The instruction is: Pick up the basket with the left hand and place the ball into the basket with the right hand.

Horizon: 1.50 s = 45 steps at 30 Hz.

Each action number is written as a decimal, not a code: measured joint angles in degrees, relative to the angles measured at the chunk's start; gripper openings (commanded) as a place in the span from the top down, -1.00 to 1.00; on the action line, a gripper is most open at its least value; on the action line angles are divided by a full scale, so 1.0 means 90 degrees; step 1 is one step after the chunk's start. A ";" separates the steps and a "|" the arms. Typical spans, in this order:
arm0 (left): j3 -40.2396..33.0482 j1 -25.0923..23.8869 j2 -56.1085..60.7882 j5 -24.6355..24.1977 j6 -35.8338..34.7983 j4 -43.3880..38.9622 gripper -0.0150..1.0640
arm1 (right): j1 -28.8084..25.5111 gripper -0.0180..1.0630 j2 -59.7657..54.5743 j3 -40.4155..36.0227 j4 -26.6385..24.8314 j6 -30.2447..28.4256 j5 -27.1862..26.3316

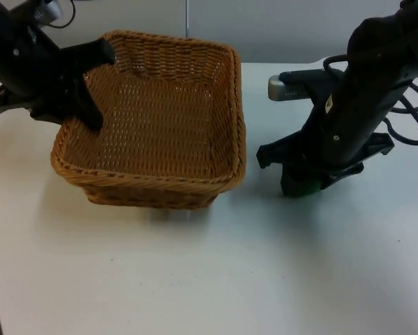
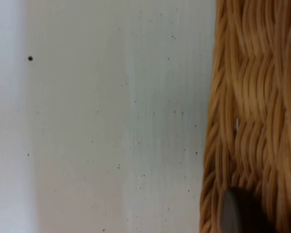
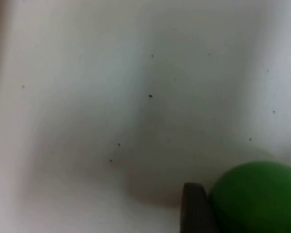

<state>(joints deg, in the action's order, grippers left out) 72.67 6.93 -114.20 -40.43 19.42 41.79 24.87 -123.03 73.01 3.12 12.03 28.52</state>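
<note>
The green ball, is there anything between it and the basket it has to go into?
Nothing visible on the white table lies between them. The green ball sits at the right gripper, just right of the basket. Only the basket's near wall must be cleared. The left gripper is at its left rim.

Even, soft overhead light, no glare. Basket (image 1: 160, 118) throws a faint shadow onto the white counter (image 1: 209, 279). Right wrist view out of focus: green ball (image 3: 257, 196) has blurred edges. Left wrist view shows crisp weave.
</note>
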 measured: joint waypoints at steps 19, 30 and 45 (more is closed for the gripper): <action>0.0000 0.0000 0.0000 0.0010 0.0000 0.0000 0.98 | 0.0327 0.97 0.0550 0.3267 0.1911 0.0766 0.1320; 0.0000 0.0000 0.0000 0.0010 0.0000 0.0000 0.98 | 0.0914 0.97 0.0389 0.3655 0.0021 -0.0234 0.1345; 0.0000 -0.0012 0.0000 0.0686 0.0000 0.0000 0.98 | 0.1338 0.97 -0.0624 0.3655 -0.0589 -0.0821 0.1361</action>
<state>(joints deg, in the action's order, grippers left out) 72.67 6.82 -114.20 -34.26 19.42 41.79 36.91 -128.65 105.91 -2.19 4.64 40.76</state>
